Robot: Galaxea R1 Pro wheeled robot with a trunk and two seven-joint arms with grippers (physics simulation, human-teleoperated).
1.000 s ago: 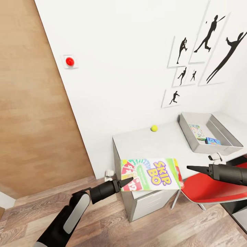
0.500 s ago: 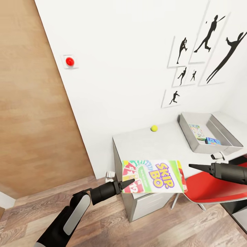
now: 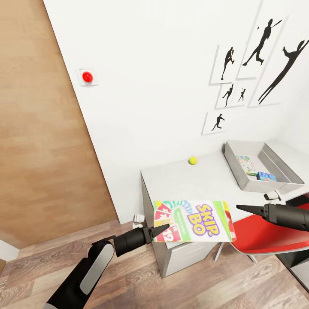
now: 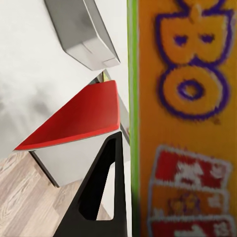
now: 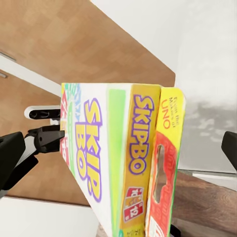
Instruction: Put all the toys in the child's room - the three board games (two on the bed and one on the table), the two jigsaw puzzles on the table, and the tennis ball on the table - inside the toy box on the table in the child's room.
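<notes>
By the white wall, over the table edge, the left gripper reaches forward gripping the board game; the right gripper's fingers are wide open, pointing left.

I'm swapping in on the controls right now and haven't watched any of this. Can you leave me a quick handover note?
Left gripper: shut on the Skip-Bo box, held level over the table's front edge.
Right gripper: holds nothing, pointing at the box's right end; it is wide open.
Toy box: at the table's right end, two small game boxes inside.
Ball: on the table by the wall.
Left: Skip-Bo box and ball into the toy box. Puzzles aren't in sight.
</notes>
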